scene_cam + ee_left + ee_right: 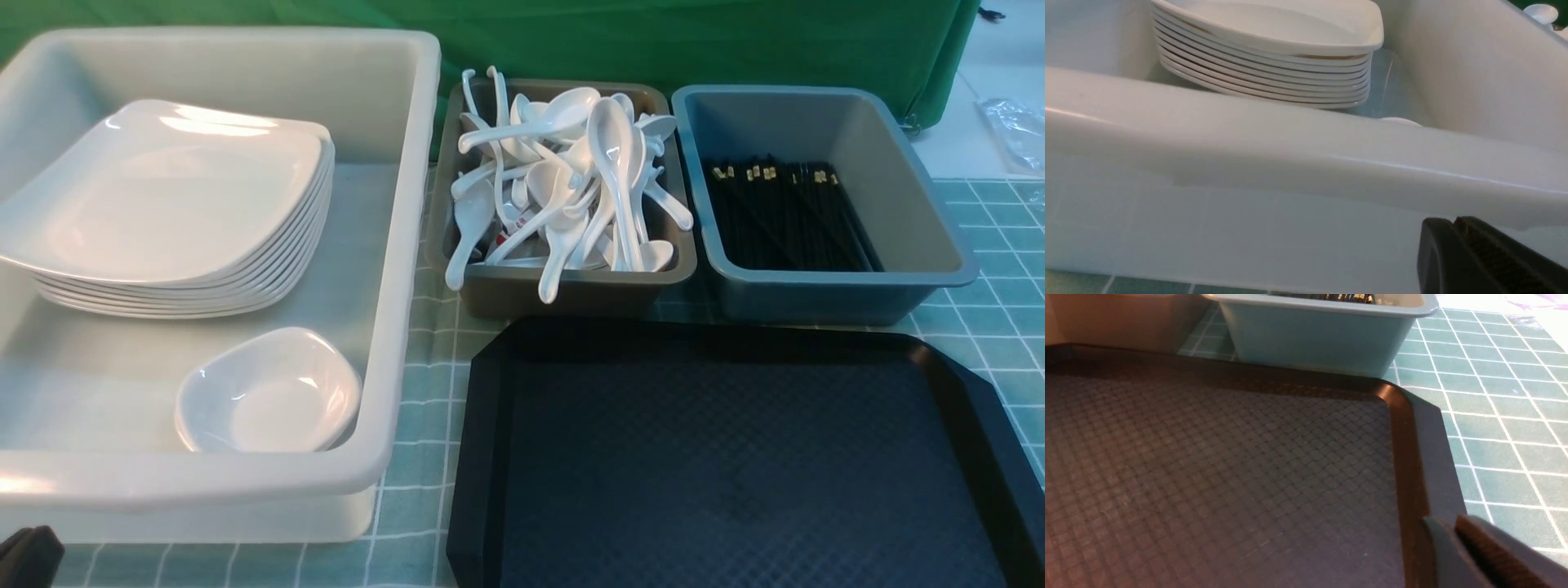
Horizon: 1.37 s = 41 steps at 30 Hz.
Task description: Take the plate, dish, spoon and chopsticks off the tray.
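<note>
1. Now the black tray [735, 457] lies on the worktop's checked green cloth [996, 327] with nothing on its textured surface.
2. A stack of white square plates sits in the large white tub [400, 269] on the left; the top plate [171, 196] lies tilted on the stack, toward the tub's far side.
3. A small white dish [269, 396] rests alone on the tub's floor, near the tub's front right corner and apart from the stack.
4. White spoons [571, 180] are heaped in the brown-grey tub [563, 286] just behind the tray, several handles sticking out over its rim.
5. Black chopsticks [788, 216] with gold bands lie side by side in the blue-grey tub [939, 237] to the right of the spoons, also just behind the tray.
6. The left arm's fingers [1453, 241] are closed and empty, close to the outside of the white tub's front wall; only a dark corner shows in the front view.
7. The right arm's fingers [1453, 535] hang over the tray's right rim holding nothing; only one corner of them shows, so I cannot tell whether they are open or closed.
</note>
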### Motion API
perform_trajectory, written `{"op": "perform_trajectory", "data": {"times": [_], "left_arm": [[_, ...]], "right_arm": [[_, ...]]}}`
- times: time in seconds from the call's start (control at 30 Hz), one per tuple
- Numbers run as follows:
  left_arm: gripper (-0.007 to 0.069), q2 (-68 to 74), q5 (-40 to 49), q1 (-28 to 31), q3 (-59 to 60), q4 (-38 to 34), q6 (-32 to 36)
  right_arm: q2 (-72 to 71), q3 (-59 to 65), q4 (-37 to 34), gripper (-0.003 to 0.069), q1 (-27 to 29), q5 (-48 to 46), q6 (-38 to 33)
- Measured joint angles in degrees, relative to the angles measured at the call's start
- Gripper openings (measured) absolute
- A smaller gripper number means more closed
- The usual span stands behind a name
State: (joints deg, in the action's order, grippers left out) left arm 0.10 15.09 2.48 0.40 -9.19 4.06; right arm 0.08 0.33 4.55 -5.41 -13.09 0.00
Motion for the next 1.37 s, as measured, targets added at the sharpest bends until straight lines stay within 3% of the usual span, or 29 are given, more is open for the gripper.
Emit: {"op": "perform_trajectory", "data": {"times": [1.37], "left_arm": [[0.0011,0.00,-0.87,0.00,0.00,-0.15,0.00]], "right_arm": [[0.00,0.00,-0.19,0.0204,0.00,0.22,0.00]]}}
